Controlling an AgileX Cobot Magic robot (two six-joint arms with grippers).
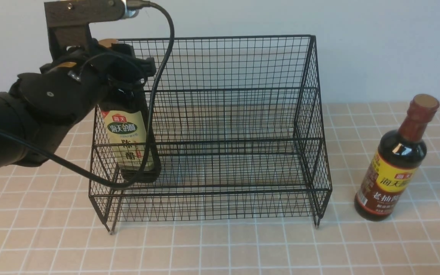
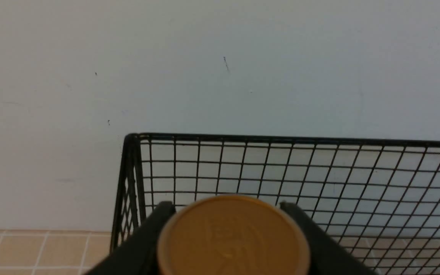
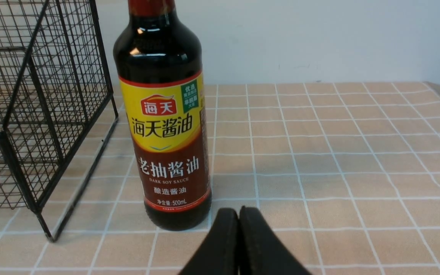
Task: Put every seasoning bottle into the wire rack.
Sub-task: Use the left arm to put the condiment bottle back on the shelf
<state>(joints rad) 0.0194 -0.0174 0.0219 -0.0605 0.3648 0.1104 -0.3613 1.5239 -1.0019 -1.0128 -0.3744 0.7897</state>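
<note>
My left gripper (image 1: 123, 78) is shut on the neck of the squarish seasoning bottle (image 1: 130, 143), which has a dark liquid and a beige-green label. The bottle hangs upright at the left end of the black wire rack (image 1: 235, 89), its base low over the lower tier; I cannot tell whether it touches. In the left wrist view its gold cap (image 2: 232, 236) fills the space between my left gripper's (image 2: 227, 208) black fingers (image 2: 147, 236). The round seasoning bottle (image 1: 395, 164) with the reddish-brown neck stands on the table right of the rack. My right gripper (image 3: 239, 211) is shut and empty, well away from that bottle (image 3: 164, 126).
The rack (image 3: 33, 114) stands on a tiled beige tabletop (image 1: 220, 248) against a pale wall (image 1: 376, 46). Its tall back (image 2: 281, 160) rises behind the held bottle. A black cable (image 1: 159, 95) from my left arm loops down in front of the rack's left end.
</note>
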